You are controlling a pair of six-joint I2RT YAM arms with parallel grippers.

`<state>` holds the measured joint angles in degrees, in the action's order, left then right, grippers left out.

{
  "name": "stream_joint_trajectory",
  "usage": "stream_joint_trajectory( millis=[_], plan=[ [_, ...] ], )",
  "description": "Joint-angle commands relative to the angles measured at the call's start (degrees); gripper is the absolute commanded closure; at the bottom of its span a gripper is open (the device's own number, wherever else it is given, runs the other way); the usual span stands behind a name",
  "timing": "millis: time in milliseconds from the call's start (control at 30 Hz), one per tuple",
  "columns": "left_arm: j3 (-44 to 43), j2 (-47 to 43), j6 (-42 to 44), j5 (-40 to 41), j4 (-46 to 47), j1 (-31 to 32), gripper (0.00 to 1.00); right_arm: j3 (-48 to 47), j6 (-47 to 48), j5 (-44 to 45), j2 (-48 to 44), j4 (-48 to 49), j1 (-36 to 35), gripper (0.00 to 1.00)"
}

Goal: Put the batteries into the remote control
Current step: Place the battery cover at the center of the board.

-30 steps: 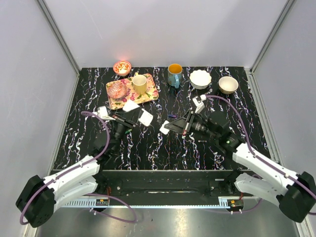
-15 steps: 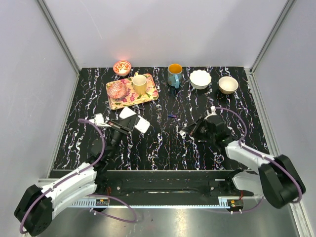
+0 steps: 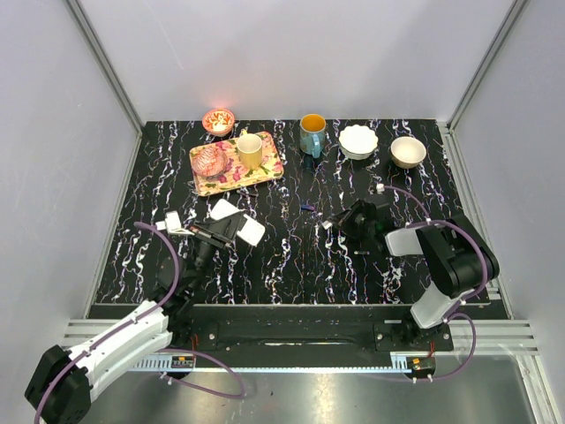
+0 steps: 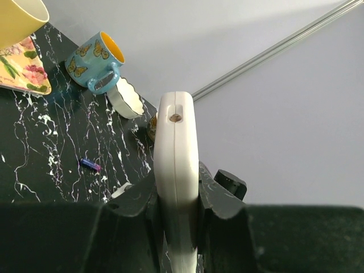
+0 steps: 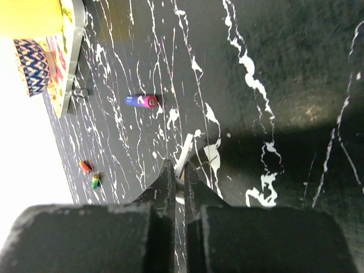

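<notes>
While the left jaws clench the remote control across its two broad faces, on the left side of the bench, the right jaws near the middle are pinched tight on a thin white cover piece, seen edge-on. The purple battery, red battery and green battery all lie loose on the bench. The purple one lies alone between the arms, and the red and green lie just beside each other, well apart from it.

By my reading the step in hand is the opened-remote stage: the handset is presented and the cover is off, but no cell has been picked up. The next move probably calls for the right jaws to set the cover piece down. They would then close on a battery across its slim body, square to its length.

From overhead the remote's long axis runs diagonally, far-left to near-right, gripped about mid-length with both white ends showing. In the left wrist view it is narrow-edge-on, and the end with a small hole points toward the camera. Which way the battery recess faces, I cannot tell.
</notes>
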<state>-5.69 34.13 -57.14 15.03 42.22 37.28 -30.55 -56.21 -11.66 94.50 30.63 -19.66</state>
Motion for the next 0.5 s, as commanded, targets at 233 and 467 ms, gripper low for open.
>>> stream_joint_trajectory(
  millis=[233, 467],
  plan=[
    [0.77, -1.96, -0.69, 0.79, 1.02, -0.19, 1.0, -0.31, 0.57, 0.06, -0.98, -6.63, 1.2, 0.59],
    [0.95, -0.38, -1.21, 0.0, 2.34, -0.19, 1.0, 0.4, 0.92, -0.21, -2.82, -9.8, 1.2, 0.41]
  ],
)
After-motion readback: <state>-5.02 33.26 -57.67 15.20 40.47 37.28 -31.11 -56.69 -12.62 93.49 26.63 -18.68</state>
